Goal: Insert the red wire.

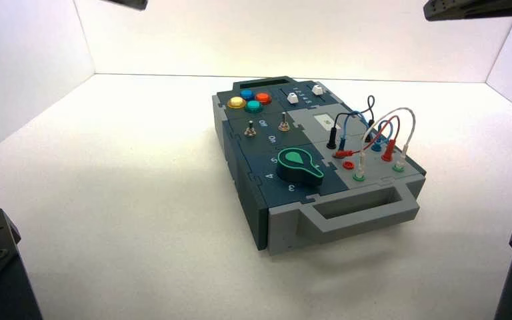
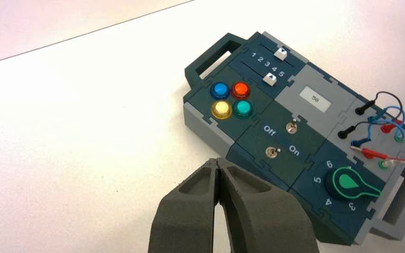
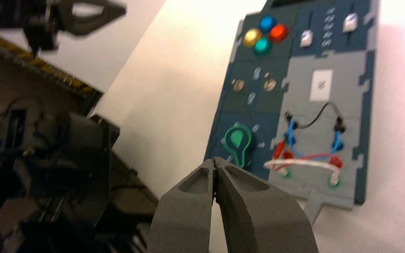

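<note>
left pincer [image 2: 217, 161] and right pincer [image 3: 214, 161] are waiting empty, tips pressed together, while the red wire's loose plug [image 1: 343, 153] is lying beside an open red socket [image 1: 349, 165], its crowded spot risking a snag on the arching white wire [image 1: 413, 123].

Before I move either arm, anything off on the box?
Yes: one red plug lies loose on its side by the red socket near the knob. The other red plug stands upright, so the wire looks half inserted.
</note>
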